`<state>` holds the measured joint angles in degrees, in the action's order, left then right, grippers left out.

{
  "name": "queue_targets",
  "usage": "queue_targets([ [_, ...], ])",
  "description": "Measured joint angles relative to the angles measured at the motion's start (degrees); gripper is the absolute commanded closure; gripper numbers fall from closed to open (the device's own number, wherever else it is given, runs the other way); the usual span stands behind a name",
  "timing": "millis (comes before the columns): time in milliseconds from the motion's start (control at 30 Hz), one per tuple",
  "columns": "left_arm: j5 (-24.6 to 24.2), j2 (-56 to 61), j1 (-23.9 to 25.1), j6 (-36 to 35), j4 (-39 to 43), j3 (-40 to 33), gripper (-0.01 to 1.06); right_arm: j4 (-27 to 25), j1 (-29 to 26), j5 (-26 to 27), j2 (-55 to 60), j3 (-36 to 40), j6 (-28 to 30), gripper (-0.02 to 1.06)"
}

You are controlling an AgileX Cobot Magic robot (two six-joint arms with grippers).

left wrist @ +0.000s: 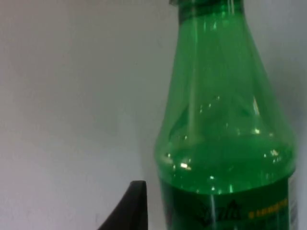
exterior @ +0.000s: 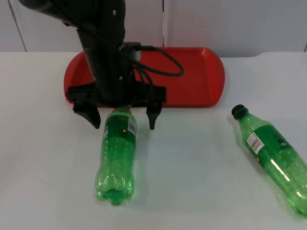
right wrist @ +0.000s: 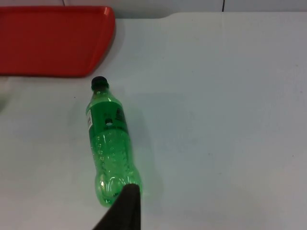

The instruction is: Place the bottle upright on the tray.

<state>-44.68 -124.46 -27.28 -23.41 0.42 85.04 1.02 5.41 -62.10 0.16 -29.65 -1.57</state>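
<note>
White counter (exterior: 201, 158), grey partition wall behind: my left tool (exterior: 123, 117) straddles the neck of the near bottle (exterior: 117, 155), fingers spread wide, holding nothing.

That bottle lies flat just in front of the red tray (exterior: 192, 76), long axis running front to back, neck toward the tray and under my tool, base toward the camera. My left arm is nearer. A second bottle (right wrist: 108, 141) lies flat well to the right, below my waiting right tool, which is open.

Two clear green bottles on white desk (exterior: 201, 163). Bottle at 6 o'clock (exterior: 117, 155): green, dark green label with yellow mark and white strip. Bottle at 4 o'clock (exterior: 276, 155): green, black cap, dark green label with white barcode patch. Tray at 12 o'clock (exterior: 192, 76): plain red. Left claw (exterior: 122, 120): black. Partition wall (exterior: 230, 24): pale grey.
</note>
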Motion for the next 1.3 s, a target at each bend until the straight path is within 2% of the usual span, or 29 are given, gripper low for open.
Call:
queue_targets([
  [500,2.82,-5.92,0.0,-0.08,0.22,0.0,0.05,0.0,0.0,0.0,0.0,0.0,0.0,-0.01],
  [800,2.61,-6.27,0.0,-0.08,0.7,0.23,0.14,0.0,0.0,0.0,0.0,0.0,0.0,-0.01],
  [867,2.49,-6.27,0.0,-0.08,0.7,0.23,0.3,0.0,0.0,0.0,0.0,0.0,0.0,-0.01],
  [933,2.27,-6.27,0.0,-0.08,0.82,0.23,0.54,0.0,0.0,0.0,0.0,0.0,0.0,-0.01],
  [967,2.11,-6.31,0.0,-0.08,0.82,0.23,0.54,0.0,0.0,0.0,0.0,0.0,0.0,-0.01],
  [1100,1.6,-6.31,0.0,-0.08,0.82,0.23,1.06,0.0,0.0,0.0,0.0,0.0,0.0,-0.01],
  [1300,1.29,-6.31,0.0,-0.08,0.28,0.35,1.05,0.0,0.0,0.0,0.0,0.0,0.0,-0.01],
])
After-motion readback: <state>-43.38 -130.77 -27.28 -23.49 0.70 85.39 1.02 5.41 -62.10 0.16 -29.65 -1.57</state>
